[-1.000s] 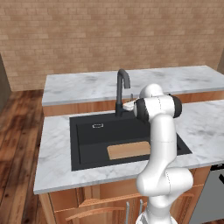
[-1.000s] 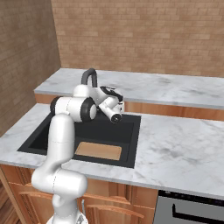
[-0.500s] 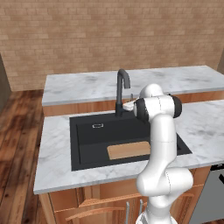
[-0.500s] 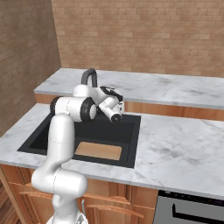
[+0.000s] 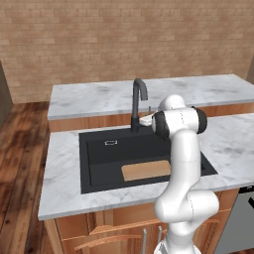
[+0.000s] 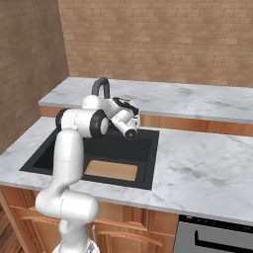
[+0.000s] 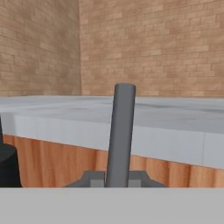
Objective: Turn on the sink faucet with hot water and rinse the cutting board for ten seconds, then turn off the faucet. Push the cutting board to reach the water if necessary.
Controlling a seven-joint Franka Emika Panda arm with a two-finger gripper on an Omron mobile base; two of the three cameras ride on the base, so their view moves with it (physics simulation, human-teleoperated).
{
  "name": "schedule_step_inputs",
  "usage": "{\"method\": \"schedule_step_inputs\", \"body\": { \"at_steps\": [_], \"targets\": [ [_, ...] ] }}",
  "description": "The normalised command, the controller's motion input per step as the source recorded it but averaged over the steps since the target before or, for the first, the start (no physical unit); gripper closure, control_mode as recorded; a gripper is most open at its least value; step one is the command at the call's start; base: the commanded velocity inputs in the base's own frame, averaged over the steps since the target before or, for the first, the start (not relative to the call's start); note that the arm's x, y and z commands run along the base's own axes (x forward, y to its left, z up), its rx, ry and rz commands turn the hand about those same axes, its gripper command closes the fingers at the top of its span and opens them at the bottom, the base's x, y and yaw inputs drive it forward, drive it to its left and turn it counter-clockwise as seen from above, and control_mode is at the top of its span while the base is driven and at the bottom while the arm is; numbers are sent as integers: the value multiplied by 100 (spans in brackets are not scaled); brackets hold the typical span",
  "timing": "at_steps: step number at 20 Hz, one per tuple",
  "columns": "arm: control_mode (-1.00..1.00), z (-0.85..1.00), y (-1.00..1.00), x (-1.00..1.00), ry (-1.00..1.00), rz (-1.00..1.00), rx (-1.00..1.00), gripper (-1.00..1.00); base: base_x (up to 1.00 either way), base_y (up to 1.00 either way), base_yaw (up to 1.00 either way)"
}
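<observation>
My fingers (image 7: pixel 117 179) are closed on the slim grey lever (image 7: pixel 120 131) of the sink faucet (image 5: pixel 138 103): in the hand view the lever rises straight up from between the two finger tips, one tip pressed against each side of its lower end. The lever stands upright in that view, in front of the white marble raised ledge (image 7: pixel 166 127) and the brick wall (image 7: pixel 148 43) beyond it. At the left edge of the hand view, the dark base of the faucet sits just beside the lever. From the left base view, my hand (image 5: pixel 148 119) is held level at the foot of the faucet, on its right side, above the rear edge of the sink (image 5: pixel 99 163). From the right base view, the hand (image 6: pixel 126 123) reaches toward the faucet's base behind the arched spout (image 6: pixel 101 86); the contact point itself is hidden by my wrist. The cutting board (image 5: pixel 146 169) lies flat on the sink floor at the front of the basin, well apart from my fingers and forward of the spout, not under it. In the right base view the board (image 6: pixel 110 170) rests against the front wall of the basin. The sink is set in the white marble table (image 5: pixel 64 198).
</observation>
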Motion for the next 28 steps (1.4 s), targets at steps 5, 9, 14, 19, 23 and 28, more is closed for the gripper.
{"method": "schedule_step_inputs", "body": {
  "at_steps": [5, 9, 14, 19, 23, 28],
  "targets": [
    [-100, 0, -59, -13, 0, -1, 0, 100, 0, 0, 0],
    [-100, 0, -83, -1, 0, -4, 2, 100, 0, 0, 0],
    [-100, 0, -89, 0, 0, -5, 4, 100, 0, 0, 0],
    [-100, 0, -90, -1, 0, -4, 3, 100, 0, 0, 0],
    [-100, 0, -86, -6, 0, -3, 2, 100, 0, 0, 0],
    [-100, 0, -97, -14, 0, -3, 4, 100, 0, 0, 0]
  ]
}}
